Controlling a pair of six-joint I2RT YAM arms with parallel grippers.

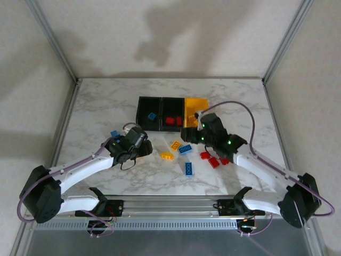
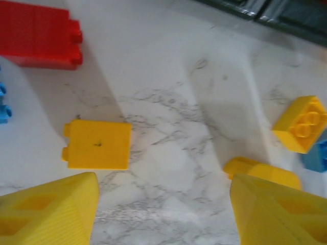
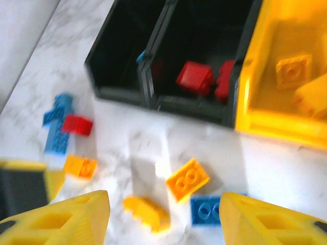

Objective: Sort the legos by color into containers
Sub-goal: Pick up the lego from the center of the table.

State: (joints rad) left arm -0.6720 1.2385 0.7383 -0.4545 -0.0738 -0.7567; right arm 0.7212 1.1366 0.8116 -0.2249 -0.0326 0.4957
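My left pincer (image 2: 163, 178): open, empty; yellow lego (image 2: 97, 145) on the bench (image 2: 168, 102) at 10 o'clock.
My right pincer (image 3: 163, 196): open, empty; my view is blurred.
Cut off: red lego (image 2: 38, 33) at 11 o'clock, cropped by the frame.
Bins: red pieces (image 3: 195, 77) in middle black bin (image 3: 194, 107); blue piece in left black bin (image 3: 117, 94).

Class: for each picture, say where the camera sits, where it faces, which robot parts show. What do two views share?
Top external: above and behind, looking down at containers; left arm, right arm show.
Left wrist: on left arm, facing table; left tool at bottom.
Right wrist: on right arm, facing containers; right tool at bottom.
Shared: both wrists see the yellow two-stud lego.
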